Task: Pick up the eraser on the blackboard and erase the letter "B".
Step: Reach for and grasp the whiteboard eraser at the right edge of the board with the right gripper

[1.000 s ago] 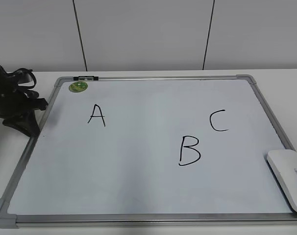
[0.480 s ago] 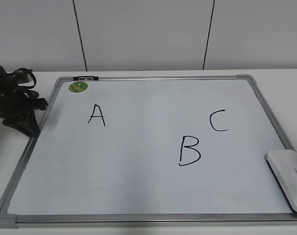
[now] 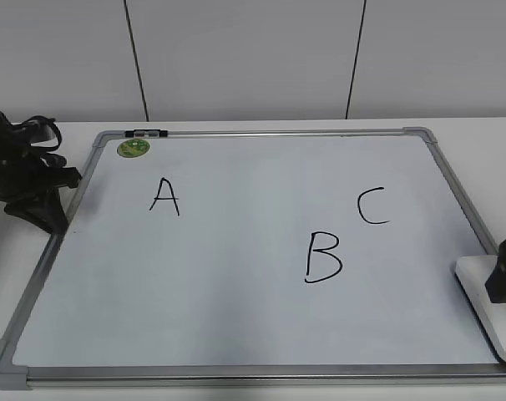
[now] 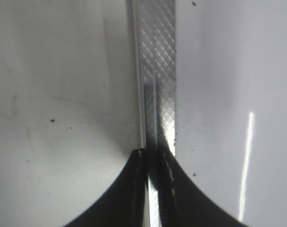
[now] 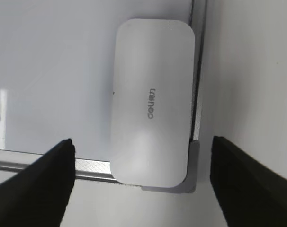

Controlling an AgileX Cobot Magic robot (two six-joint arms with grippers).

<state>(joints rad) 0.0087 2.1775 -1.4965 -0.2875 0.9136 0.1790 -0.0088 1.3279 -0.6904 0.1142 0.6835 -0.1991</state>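
The white eraser (image 3: 495, 330) lies on the near right corner of the blackboard (image 3: 236, 284); it fills the middle of the right wrist view (image 5: 150, 101). The black letter "B" (image 3: 322, 257) is on the board, left of the eraser. My right gripper (image 3: 503, 280) comes in from the right edge and hangs over the eraser's far end, hiding part of it. Its jaws (image 5: 142, 142) are open wide, one either side of the eraser, apart from it. My left gripper (image 3: 53, 215) is shut and empty at the board's left frame (image 4: 156, 71).
A black "A" (image 3: 164, 197) and a black "C" (image 3: 372, 206) are also on the board. A round green magnet (image 3: 134, 148) sits at the far left corner, by a dark clip (image 3: 144, 133) on the top frame. The grey plastic corner (image 5: 193, 182) lies under the eraser's end.
My right gripper has come into the exterior view from the right and now hangs over the eraser. The left arm, the eraser and the letters have not moved.
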